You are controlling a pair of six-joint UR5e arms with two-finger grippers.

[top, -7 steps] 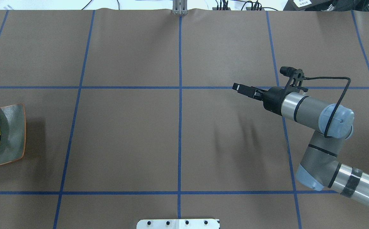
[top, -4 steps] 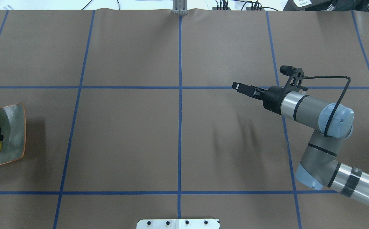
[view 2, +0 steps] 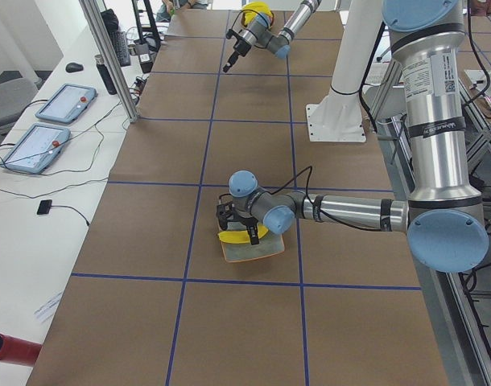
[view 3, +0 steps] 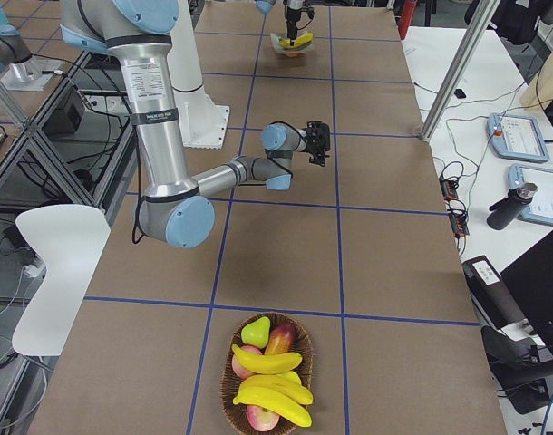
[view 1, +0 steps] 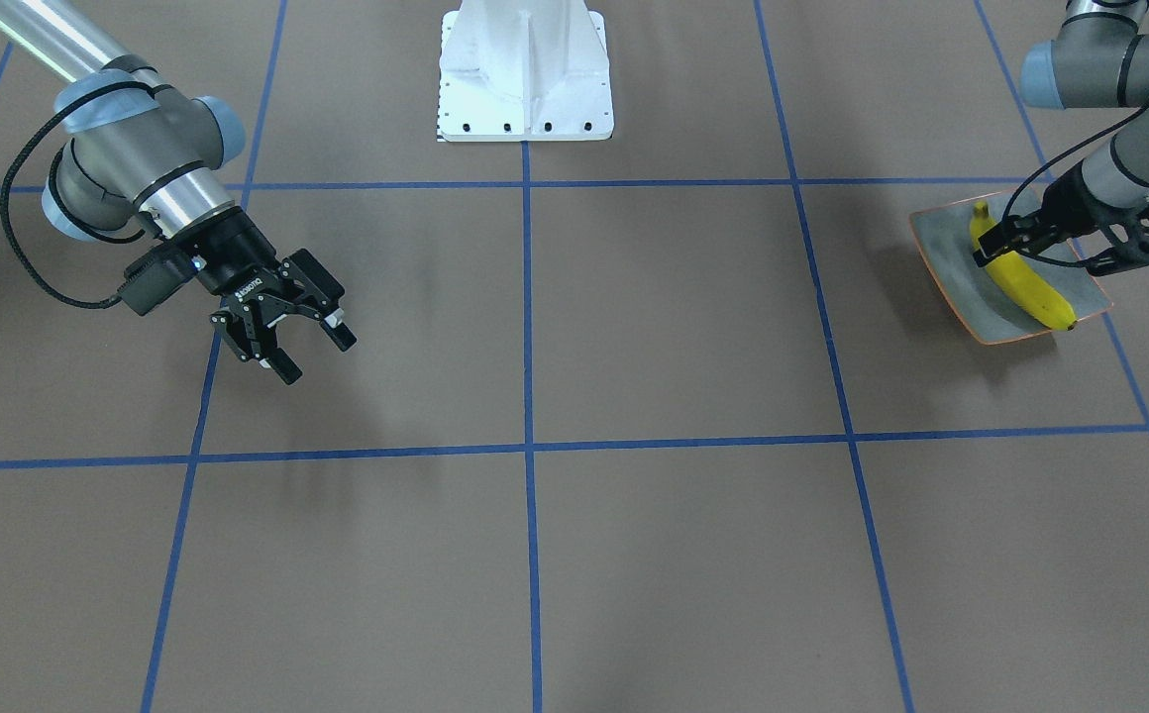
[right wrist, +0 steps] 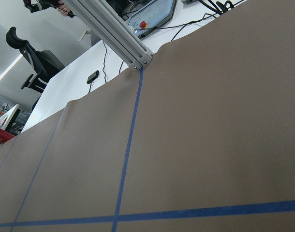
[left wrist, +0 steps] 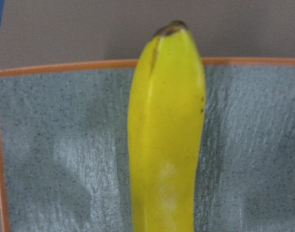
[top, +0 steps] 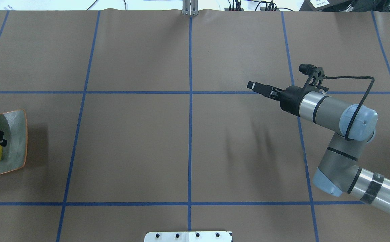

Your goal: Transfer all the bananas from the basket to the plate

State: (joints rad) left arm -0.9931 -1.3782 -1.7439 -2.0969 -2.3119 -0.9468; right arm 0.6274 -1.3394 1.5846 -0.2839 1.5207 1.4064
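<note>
In the right-end view, three bananas (view 3: 270, 363) lie in the basket (view 3: 236, 410). Farther along the counter (view 1: 634, 327), the right claw (view 1: 287, 337) hangs released. Farthest, the left claw (view 1: 992, 244) releases a banana (view 1: 1025, 282) resting on the plate (view 1: 941, 248).

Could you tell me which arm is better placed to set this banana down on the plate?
The left: its gripper is already releasing the banana on the plate; the right gripper is open, far away.
</note>
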